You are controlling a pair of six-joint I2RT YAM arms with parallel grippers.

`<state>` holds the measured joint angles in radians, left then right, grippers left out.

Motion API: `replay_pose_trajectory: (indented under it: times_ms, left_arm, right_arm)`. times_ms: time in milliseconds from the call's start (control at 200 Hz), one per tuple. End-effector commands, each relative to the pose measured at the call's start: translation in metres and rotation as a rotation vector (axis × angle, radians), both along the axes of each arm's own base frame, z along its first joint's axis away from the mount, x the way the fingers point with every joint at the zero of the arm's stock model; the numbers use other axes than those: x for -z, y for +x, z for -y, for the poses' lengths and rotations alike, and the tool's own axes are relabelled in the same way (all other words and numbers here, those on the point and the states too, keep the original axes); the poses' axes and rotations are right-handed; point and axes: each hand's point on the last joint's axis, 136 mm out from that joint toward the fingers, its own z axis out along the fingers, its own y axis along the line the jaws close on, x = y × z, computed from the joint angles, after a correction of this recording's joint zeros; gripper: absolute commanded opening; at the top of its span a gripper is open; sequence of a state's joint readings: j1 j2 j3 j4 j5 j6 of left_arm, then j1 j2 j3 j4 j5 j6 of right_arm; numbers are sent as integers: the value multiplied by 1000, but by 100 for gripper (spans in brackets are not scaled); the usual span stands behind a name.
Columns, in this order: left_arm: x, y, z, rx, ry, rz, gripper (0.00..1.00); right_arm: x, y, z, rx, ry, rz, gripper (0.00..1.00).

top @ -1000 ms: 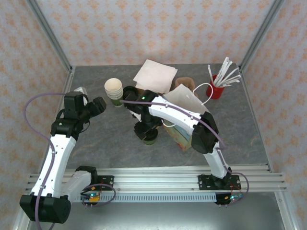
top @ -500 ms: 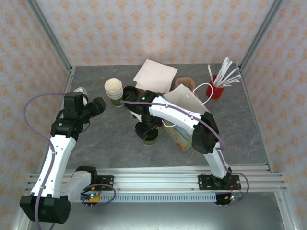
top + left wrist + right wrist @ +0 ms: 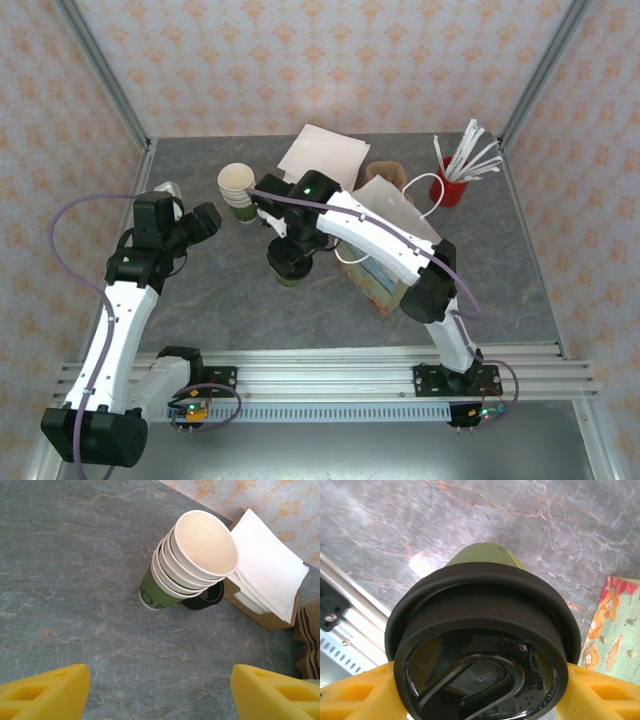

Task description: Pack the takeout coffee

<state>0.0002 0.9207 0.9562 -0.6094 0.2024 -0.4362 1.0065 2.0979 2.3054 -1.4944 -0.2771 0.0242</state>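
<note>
The right gripper has its two yellow fingers pressed on opposite sides of the black lid, so the jaws are pinching the takeout coffee at the rim of the lid. Below the lid, the green side of the cup goes down toward the grey table. I cannot tell if its bottom touches the surface. In the top view the coffee is near the middle of the table, under this gripper, with a little green showing at the near side. The paper bag is just to the right of it, partly under the right arm. The bag's colourful face also appears at the right edge of the right wrist view.

The left gripper has its jaws spread wide, with nothing between them but bare table. Farther out from it is a stack of paper cups, green outside and cream inside. Some black lids lie just to the right of the stack. Just beside them is a cardboard box with white napkins on top.

At the far right of the table, a red cup holds white straws.
</note>
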Motion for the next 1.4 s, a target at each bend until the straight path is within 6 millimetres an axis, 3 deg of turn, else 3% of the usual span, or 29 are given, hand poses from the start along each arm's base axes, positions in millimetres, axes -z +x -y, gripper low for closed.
replay_pose_trajectory:
  times_ms: [0, 465, 706, 936, 1206, 1391]
  left_arm:
    - [-8, 3, -3, 6, 28, 19, 75]
    - [-12, 4, 1, 23, 10, 32, 75]
    - [-16, 7, 15, 78, 7, 30, 75]
    - [-16, 13, 29, 117, 30, 22, 75]
    - [-22, 17, 43, 153, 35, 35, 74]
    - [-23, 19, 52, 170, 30, 38, 74]
  right_arm:
    - [-31, -15, 2, -22, 48, 7, 68]
    - [-82, -9, 17, 22, 128, 136, 67]
    - [-106, -4, 26, 46, 162, 206, 67]
    - [-143, -3, 39, 79, 233, 296, 66]
    - [-179, -4, 67, 132, 293, 386, 65]
    - [-199, -1, 102, 224, 298, 445, 64]
